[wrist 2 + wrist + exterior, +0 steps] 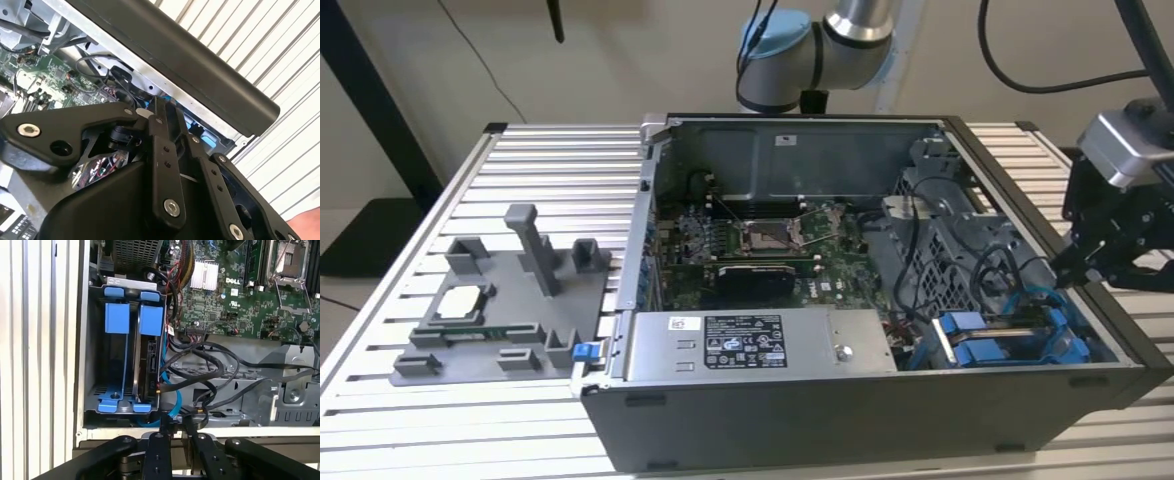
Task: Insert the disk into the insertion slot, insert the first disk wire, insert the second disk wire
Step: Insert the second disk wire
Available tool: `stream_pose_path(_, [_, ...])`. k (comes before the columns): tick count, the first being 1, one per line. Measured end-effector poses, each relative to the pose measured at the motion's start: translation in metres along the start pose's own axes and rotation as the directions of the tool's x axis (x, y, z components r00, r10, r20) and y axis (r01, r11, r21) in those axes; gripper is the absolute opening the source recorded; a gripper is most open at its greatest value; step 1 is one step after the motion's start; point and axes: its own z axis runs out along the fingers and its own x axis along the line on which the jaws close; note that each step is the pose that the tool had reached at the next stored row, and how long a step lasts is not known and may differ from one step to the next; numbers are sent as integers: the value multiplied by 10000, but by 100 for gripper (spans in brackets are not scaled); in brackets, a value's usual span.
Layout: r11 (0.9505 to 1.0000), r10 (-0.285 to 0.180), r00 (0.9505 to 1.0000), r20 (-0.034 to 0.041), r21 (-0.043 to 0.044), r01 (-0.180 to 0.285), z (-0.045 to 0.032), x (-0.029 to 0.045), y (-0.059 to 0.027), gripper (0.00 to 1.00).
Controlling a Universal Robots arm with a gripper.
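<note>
The insertion slot [95, 365], a grey metal bay with blue rails, sits in a corner of the open computer case [854, 420], at the exterior view's right [1067, 345]. The disk [149, 365] stands edge-on inside it under a blue carrier tab [151, 320]. A thin blue disk wire [176, 405] curves from beside the disk to my fingertips. My gripper [175, 427] hangs over the case's rim beside the bay, its black fingers spread apart above that wire's end. It also shows in the exterior view [1058, 283] and in the second wrist view [162, 107]. A black disk wire with its plug [200, 412] lies close by.
Black cables [210, 360] cross the case floor beside the bay. The green motherboard [761, 235] fills the case's middle. A grey metal box with a sticker [747, 345] lies along the near wall. A grey fixture plate [507, 300] rests on the slatted table [400, 420].
</note>
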Motion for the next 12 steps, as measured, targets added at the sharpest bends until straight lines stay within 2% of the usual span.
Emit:
stream_pose_path(8, [9999,136,9999,16,27,-136,43,19,-5,100])
stream_pose_path(9, [9999,154,9999,31,30,-154,44,20,-5,0])
stream_pose_path(12, [9999,168,9998,46,34,-168,46,23,-4,0])
